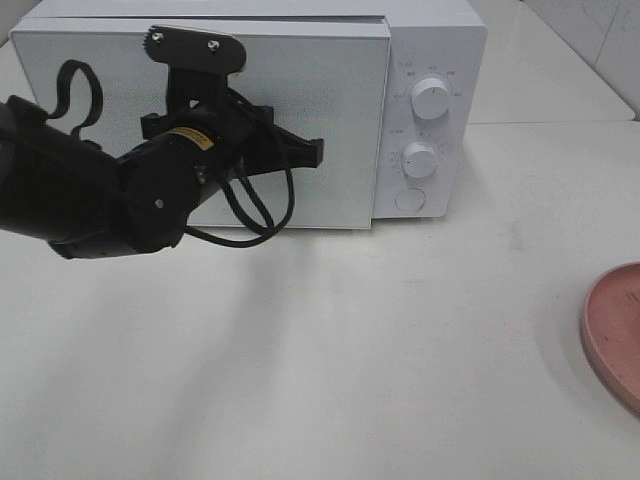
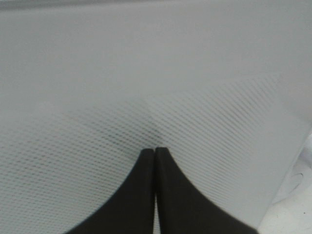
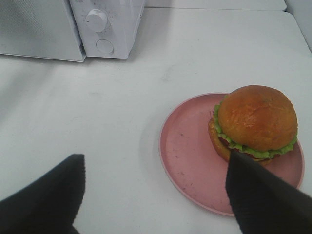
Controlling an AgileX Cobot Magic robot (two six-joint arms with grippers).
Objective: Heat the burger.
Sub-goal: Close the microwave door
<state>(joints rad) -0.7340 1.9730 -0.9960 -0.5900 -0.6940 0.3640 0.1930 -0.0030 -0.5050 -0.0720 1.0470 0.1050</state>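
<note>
The burger [image 3: 256, 119], with a glossy brown bun and green lettuce, sits on a round pink plate [image 3: 190, 161] in the right wrist view. My right gripper [image 3: 156, 195] hovers open just in front of the plate, one finger overlapping the plate's near rim, and holds nothing. The high view shows only the plate's edge [image 1: 615, 335] at the far right; the burger is out of that view. My left gripper [image 1: 316, 152] is shut and empty, its tips [image 2: 155, 150] close against the mesh front of the white microwave's door [image 1: 330, 100].
The microwave [image 1: 430, 60] stands at the back of the white table [image 1: 350, 350], with two dials [image 1: 430, 98] and a round button on its right panel. Its door looks slightly proud of the body. My left arm spans the door's left half.
</note>
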